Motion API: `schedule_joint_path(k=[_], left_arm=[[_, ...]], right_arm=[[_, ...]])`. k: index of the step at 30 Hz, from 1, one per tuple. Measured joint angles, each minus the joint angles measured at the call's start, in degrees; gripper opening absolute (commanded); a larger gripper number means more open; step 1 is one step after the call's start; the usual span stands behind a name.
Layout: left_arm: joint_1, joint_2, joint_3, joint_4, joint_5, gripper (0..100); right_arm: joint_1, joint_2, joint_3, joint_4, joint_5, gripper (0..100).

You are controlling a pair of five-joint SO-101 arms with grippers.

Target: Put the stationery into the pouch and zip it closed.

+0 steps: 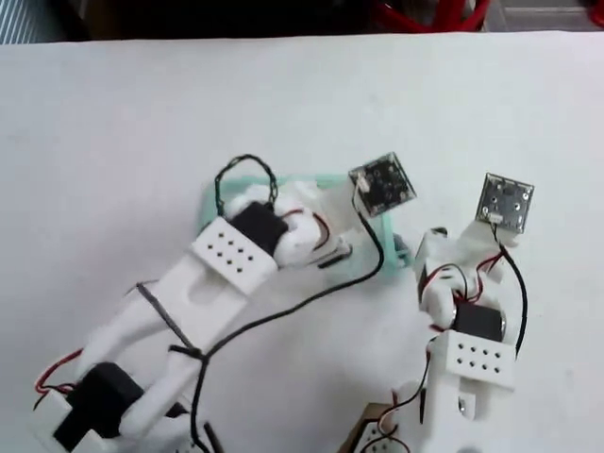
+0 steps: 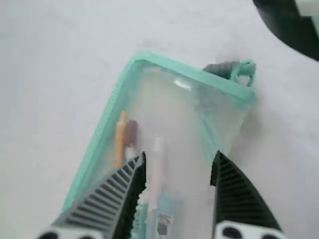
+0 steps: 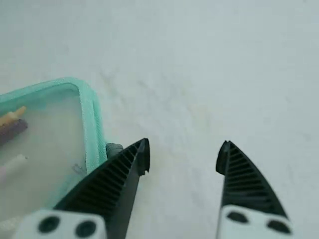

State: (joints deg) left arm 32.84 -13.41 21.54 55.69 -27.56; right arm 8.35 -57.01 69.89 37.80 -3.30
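**Status by Camera View**

High view: the transparent zip pouch with mint-green edging [image 1: 311, 178] lies on the white table [image 1: 142, 113], partly beneath the left arm [image 1: 189, 293].

Left wrist view: the left gripper [image 2: 179, 159], fingers wide apart, hangs over the pouch, which contains an orange pencil [image 2: 120, 137], a brown crayon [image 2: 130, 130] and a white pen [image 2: 157, 164].

Right wrist view: the right gripper [image 3: 185, 149], fingers wide apart, sits beside the grey zipper pull [image 3: 113, 148].

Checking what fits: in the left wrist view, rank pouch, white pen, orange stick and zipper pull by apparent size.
1. pouch
2. white pen and orange stick: too close to rank; one end of the stick passes behind the left tool
3. zipper pull, smallest
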Motion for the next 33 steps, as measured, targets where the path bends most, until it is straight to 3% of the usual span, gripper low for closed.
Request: schedule_joint_path(k=[4, 9, 14, 16, 18, 19, 22, 28, 33], left_arm=[[-0.44, 0.35, -2.2, -0.88, 0.53, 21], [-5.27, -3.87, -4.57, 10.11, 6.68, 21], [-19.96, -20.4, -4.57, 15.21, 9.67, 21], [-26.9, -28.4, -2.64, 15.21, 9.93, 18], [-33.76, -35.78, 0.7, 14.51, 9.93, 7], [-36.75, -39.03, 2.9, 14.07, 9.93, 1], [-43.25, -47.82, 10.29, 12.48, 9.93, 5], [-46.59, -60.4, 20.48, 8.53, 9.93, 2], [-46.59, -75.6, 16.26, 15.21, 9.93, 2]], right_arm=[[0.0, 0.0, 0.0, 0.0, 0.0, 21.9], [0.0, 0.0, 0.0, 0.0, 1.85, 21.9], [0.0, 0.0, 0.0, 0.0, 2.11, 20.0], [0.0, 0.0, 0.0, 0.0, 2.2, 10.7], [-0.88, 0.0, 0.0, 0.0, 2.37, 0.5], [-1.67, 0.0, 0.09, 0.0, 2.73, 3.0], [-3.16, 0.0, 0.09, 0.0, 7.03, 3.0], [-8.88, -0.35, -1.32, 1.05, 10.2, 1.8], [-12.75, -10.02, -13.71, 18.9, 10.29, 1.8]])
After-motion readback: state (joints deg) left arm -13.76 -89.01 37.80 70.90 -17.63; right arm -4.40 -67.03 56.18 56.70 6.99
